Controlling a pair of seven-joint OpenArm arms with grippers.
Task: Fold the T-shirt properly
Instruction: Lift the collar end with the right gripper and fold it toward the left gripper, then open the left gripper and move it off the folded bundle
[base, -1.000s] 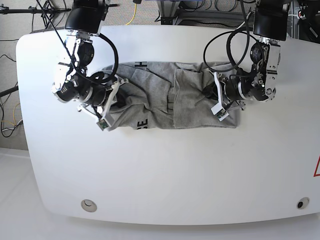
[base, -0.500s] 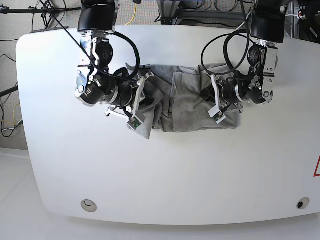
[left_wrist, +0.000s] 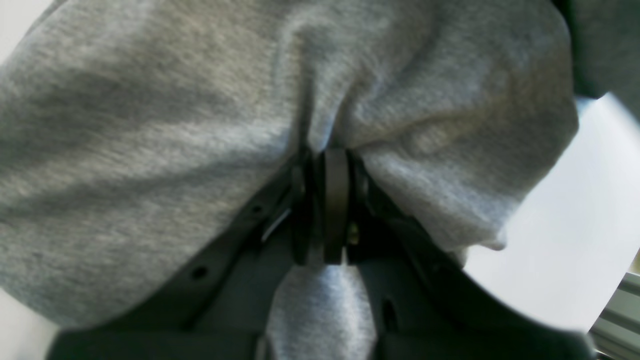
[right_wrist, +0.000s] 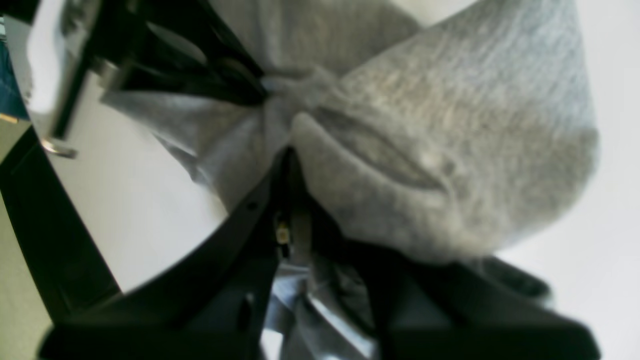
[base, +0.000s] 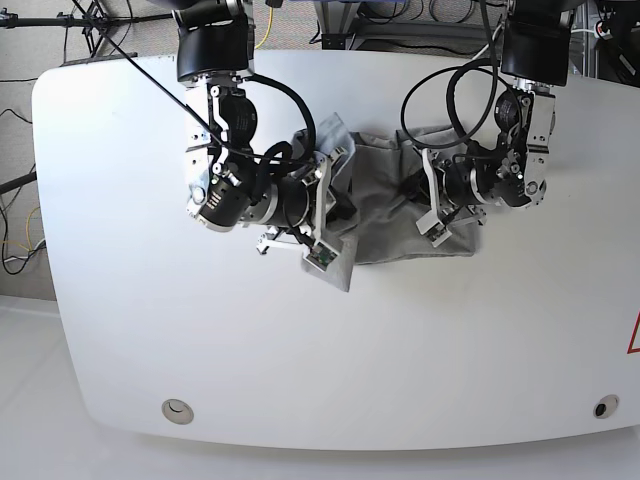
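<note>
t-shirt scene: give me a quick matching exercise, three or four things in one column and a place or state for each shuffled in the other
Things:
1. T-shirt
2. left gripper
3. right gripper
4. table

Places or states:
a. white, bears everything
b. grey, bunched between both arms
c. on the base view's left, clamped on cloth
d. on the base view's right, clamped on cloth

Pairs: 1-b, 2-d, 3-c, 4-a

Both arms low over table centre, right hand (base: 335, 215) clamped tight, left hand (base: 430, 205) clamped too, wrists angled inward
</note>
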